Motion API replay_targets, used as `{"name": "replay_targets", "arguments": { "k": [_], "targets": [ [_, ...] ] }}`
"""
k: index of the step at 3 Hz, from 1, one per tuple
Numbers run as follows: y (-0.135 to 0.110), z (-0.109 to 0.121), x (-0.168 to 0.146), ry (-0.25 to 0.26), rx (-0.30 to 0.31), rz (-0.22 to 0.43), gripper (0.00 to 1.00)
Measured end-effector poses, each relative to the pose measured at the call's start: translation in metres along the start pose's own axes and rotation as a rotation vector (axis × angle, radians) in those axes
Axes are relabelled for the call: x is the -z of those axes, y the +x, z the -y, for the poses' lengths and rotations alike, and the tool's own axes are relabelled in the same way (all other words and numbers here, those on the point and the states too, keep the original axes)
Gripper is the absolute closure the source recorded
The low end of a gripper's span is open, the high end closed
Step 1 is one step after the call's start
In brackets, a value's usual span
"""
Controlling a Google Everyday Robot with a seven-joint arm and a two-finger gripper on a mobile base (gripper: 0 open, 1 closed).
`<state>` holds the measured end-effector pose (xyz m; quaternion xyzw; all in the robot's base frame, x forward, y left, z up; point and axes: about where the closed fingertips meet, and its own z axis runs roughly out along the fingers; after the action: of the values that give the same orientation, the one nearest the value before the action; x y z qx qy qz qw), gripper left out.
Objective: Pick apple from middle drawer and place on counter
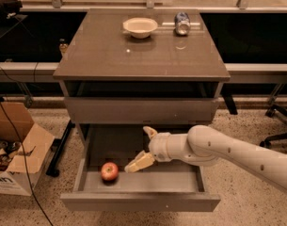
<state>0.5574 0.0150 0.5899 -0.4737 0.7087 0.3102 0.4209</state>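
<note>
A: Where is the apple point(109, 171) being kept?
B: It is being kept on the floor of the open middle drawer point(138, 201), toward the left.
A: And the gripper point(144, 148)?
B: It is being held just right of the apple, fingers spread, nothing being grasped.

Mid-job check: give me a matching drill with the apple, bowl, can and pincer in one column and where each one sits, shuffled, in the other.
Things:
1. apple
2. white bowl
3. can
4. pincer

Places:
A. back right of the counter
B. on the floor of the open middle drawer, left side
C. above the drawer floor, just right of the apple, fingers spread
D. back of the counter, near its middle

Pairs: 1-B, 2-D, 3-A, 4-C
</note>
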Motion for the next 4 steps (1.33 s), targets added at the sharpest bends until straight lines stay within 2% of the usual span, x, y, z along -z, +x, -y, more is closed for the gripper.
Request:
{"name": "replay_targets", "arguments": {
  "k": [2, 3, 4],
  "targets": [
    [0.060, -0.002, -0.063, -0.044, -0.050, -0.037, 0.00],
    [0.083, -0.003, -0.092, -0.058, -0.087, -0.031, 0.00],
    [0.099, 0.000, -0.118, -0.055, -0.141, 0.007, 0.00]
  ]
}}
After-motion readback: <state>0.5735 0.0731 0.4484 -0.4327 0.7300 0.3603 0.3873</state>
